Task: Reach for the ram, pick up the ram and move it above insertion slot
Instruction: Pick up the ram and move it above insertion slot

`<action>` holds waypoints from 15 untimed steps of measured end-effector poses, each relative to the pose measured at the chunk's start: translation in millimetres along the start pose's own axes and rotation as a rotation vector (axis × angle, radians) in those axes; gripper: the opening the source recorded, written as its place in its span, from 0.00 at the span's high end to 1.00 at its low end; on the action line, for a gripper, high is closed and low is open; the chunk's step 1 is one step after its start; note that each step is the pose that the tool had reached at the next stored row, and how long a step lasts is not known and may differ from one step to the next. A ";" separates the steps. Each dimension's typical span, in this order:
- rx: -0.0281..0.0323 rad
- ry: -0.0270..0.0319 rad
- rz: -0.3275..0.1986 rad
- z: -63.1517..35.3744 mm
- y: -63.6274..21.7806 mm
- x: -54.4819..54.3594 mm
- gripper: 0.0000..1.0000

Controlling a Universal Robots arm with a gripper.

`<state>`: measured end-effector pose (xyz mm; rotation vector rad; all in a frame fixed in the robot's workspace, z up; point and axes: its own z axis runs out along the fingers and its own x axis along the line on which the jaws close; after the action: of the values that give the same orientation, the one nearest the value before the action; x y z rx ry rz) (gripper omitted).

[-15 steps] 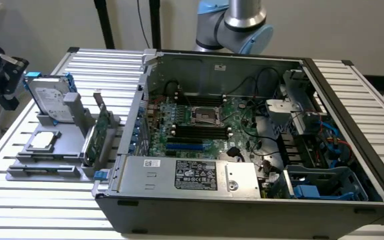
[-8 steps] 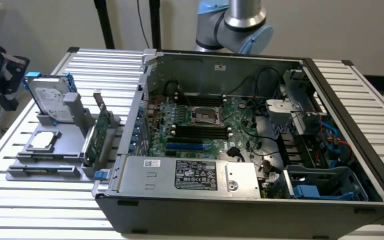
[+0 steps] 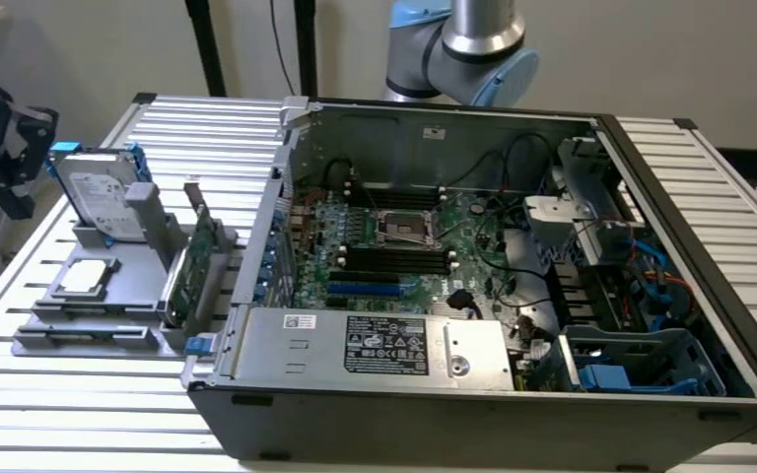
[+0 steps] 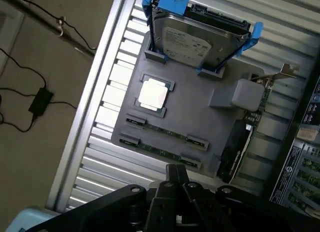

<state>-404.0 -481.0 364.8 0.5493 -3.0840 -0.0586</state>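
With its fingers pressed together, the gripper risked striking the ram instead of straddling it. A second stick just beside it invited a wrong or snagged grasp. The ram lay clipped flat on the grey fixture, at the exterior view's left of the open case. The gripper hovered over the fixture's edge, pointing down, apart from the ram.

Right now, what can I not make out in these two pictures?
Wrist view: ram sticks appear as thin strips; chips too small to see.
Wrist view: gripper covers part of the grey holder.
Both views: hard drive label too small to read.
Exterior view: arm cut off by the top edge.
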 end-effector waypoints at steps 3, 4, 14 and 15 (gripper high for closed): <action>0.0001 0.0020 -0.054 -0.1 0.0 0.0 0.89; 0.0001 0.0027 -0.072 -0.3 0.0 0.0 0.89; 0.0019 0.0066 -0.253 -3.3 0.0 -0.1 0.89; 0.0025 0.0062 -0.271 -3.6 0.1 0.0 0.89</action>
<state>-404.0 -481.1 368.4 0.9615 -2.9808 -0.0543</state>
